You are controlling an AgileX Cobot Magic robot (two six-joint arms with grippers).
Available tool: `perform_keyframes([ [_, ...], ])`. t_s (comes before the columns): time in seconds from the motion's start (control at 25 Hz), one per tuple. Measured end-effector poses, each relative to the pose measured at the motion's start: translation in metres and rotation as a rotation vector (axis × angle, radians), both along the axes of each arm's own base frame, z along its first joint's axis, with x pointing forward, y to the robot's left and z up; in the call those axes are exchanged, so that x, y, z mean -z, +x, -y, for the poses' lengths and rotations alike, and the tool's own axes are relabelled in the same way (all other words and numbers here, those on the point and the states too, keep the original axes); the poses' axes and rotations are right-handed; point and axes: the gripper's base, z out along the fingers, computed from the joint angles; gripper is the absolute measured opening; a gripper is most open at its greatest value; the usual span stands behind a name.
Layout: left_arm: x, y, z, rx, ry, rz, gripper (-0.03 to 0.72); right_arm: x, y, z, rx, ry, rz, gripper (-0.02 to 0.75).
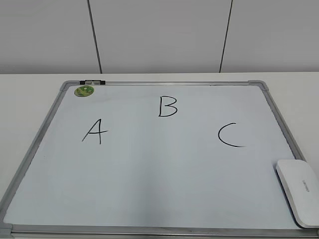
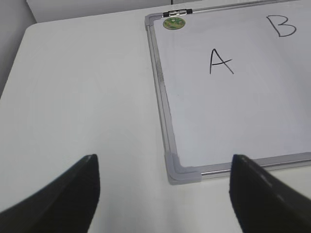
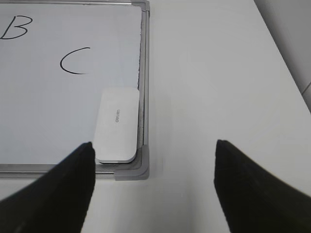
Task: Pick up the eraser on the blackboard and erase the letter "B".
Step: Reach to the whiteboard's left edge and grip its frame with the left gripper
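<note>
The blackboard (image 1: 149, 189) is a white dry-erase board with a silver frame, lying flat on the table. The black letter "B" (image 1: 168, 106) is at its far middle, also in the left wrist view (image 2: 282, 25) and right wrist view (image 3: 15, 27). The white eraser (image 1: 299, 190) lies on the board's near right corner, also in the right wrist view (image 3: 117, 124). My right gripper (image 3: 153, 160) is open and empty, above the table just near that corner. My left gripper (image 2: 165, 170) is open and empty near the board's near left corner (image 2: 182, 172). Neither gripper shows in the exterior view.
A black "A" (image 1: 95, 131) and a black "C" (image 1: 230, 135) flank the B. A round green sticker (image 1: 84, 91) and a small clip (image 1: 92, 81) sit at the board's far left corner. White table (image 2: 82, 97) surrounds the board; a wall stands behind.
</note>
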Motion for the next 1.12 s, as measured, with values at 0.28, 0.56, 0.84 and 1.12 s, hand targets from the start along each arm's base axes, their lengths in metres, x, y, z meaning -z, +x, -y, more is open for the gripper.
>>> perform_keyframes([
  [0.28, -0.025, 0.034, 0.002, -0.001, -0.01, -0.043, 0.6, 0.0, 0.0, 0.0, 0.0, 0.0, 0.0, 0.587],
  [0.56, -0.037, 0.098, 0.004, -0.009, -0.008, -0.173, 0.591, 0.0, 0.0, 0.0, 0.0, 0.0, 0.0, 0.587],
  [0.84, -0.025, 0.169, 0.005, -0.017, 0.001, -0.329, 0.589, 0.0, 0.0, 0.0, 0.0, 0.0, 0.0, 0.587],
  [1.12, -0.006, 0.24, 0.008, -0.02, 0.008, -0.479, 0.589, 0.0, 0.0, 0.0, 0.0, 0.0, 0.0, 0.587],
])
